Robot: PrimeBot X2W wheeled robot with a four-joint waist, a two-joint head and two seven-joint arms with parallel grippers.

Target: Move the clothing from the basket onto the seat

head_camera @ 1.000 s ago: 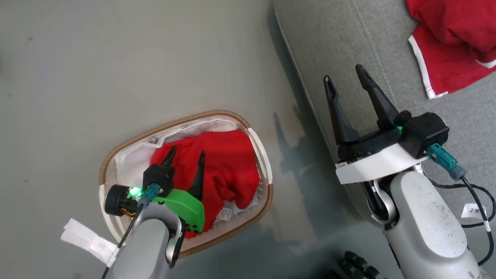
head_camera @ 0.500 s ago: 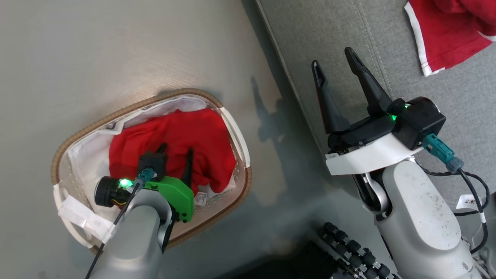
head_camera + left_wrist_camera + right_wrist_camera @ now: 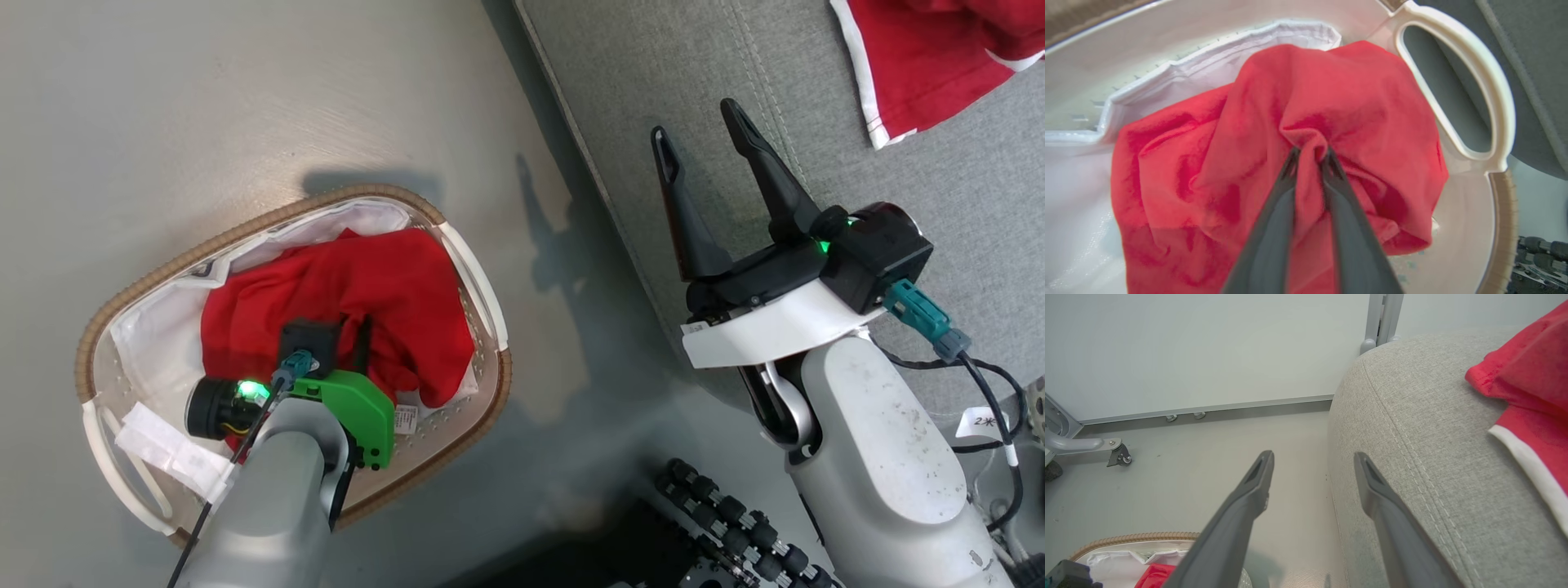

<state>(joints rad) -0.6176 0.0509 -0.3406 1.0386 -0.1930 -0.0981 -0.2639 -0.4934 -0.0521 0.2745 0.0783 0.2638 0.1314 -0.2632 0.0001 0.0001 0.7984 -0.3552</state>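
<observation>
Two hands: left hand (image 3: 1309,153) clamped on a fold of clothing (image 3: 1355,106) in the basket (image 3: 483,287), lower left; right hand (image 3: 694,121) spread, empty.
Carry direction: seat (image 3: 735,73) lies to the upper right of the basket.

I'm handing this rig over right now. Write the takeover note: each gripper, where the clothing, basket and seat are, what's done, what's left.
Left gripper: shut on a fold of the red garment inside the basket.
Right gripper: open, empty, held over the edge of the seat.
Basket: on the floor beside the seat.
Done: a second red garment with white trim lies on the seat.
Left: lift the gripped garment out and lay it on the seat. Whether anything lies beneath it cannot be told.
</observation>
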